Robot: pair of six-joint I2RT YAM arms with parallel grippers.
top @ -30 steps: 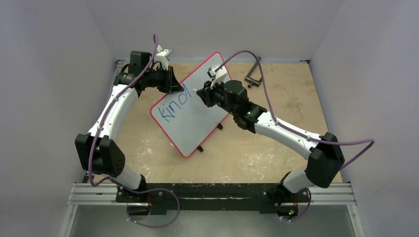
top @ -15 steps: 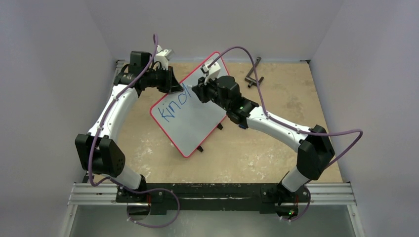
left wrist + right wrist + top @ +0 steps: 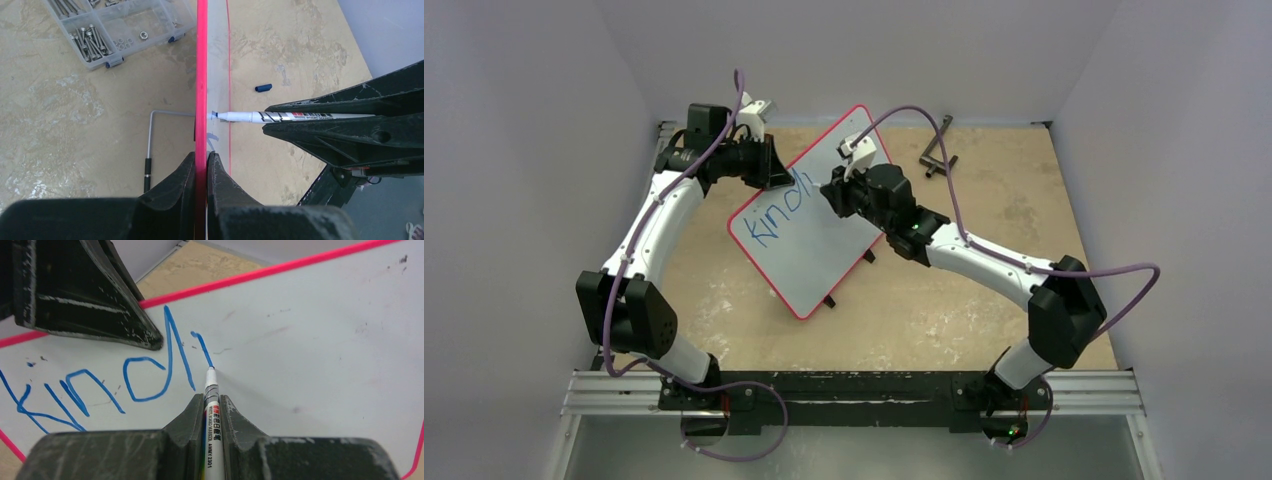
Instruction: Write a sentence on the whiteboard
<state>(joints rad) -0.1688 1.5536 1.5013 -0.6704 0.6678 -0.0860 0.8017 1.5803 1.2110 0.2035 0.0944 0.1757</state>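
Note:
The whiteboard [image 3: 819,255] with its red rim stands tilted on edge in the middle of the table. My left gripper [image 3: 774,178] is shut on its upper left rim [image 3: 201,75], one finger on each face. Blue letters reading "kind" [image 3: 145,375] run across the white surface, followed by a short new downstroke [image 3: 202,347]. My right gripper [image 3: 212,397] is shut on a white marker [image 3: 212,390], whose blue tip touches the board at the bottom of that stroke. In the left wrist view the marker [image 3: 260,117] meets the board from the right.
A clear compartment box of screws [image 3: 115,30] lies behind the board. A blue marker cap [image 3: 263,88] lies on the table beyond the marker. A bent metal rod [image 3: 150,145] lies beside the board. A black tool [image 3: 936,150] sits at the back right.
The right gripper moved the marker up past the "d", then back down, leaving a short new blue stroke. The left gripper and the board stayed still.

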